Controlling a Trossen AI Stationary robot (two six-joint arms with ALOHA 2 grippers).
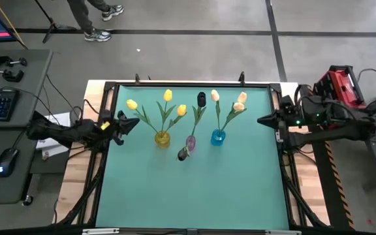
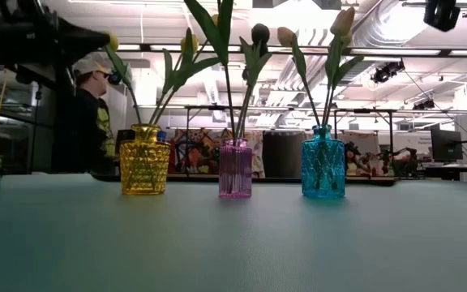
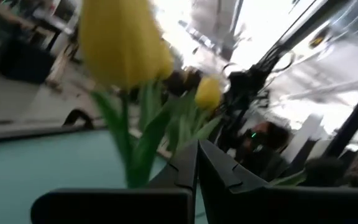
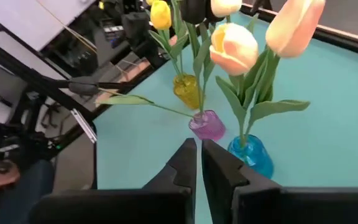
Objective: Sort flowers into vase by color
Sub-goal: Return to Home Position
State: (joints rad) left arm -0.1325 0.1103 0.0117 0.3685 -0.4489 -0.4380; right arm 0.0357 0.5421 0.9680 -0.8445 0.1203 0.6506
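High view: the left gripper (image 1: 130, 122) and right gripper (image 1: 264, 121), closed and empty, sit at the teal table's (image 1: 240, 189) side edges. It seems best to withdraw outward, clear of the yellow artificial tulips (image 1: 131, 104).

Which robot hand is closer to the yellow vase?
Left. The left gripper sits at the table's left edge, just beside the yellow vase. The right gripper waits at the right edge, beyond the purple vase and the blue vase.

- left gripper (image 3: 197, 146): two dark fingers (image 3: 182, 168), stepped notches along their inner edges; black crossbar behind them
- right gripper (image 4: 198, 144): same dark notched fingers (image 4: 219, 168)
- left arm (image 1: 64, 132): black; yellow marking just behind the fingers
- right arm (image 1: 331, 127): black; small green light behind the fingers
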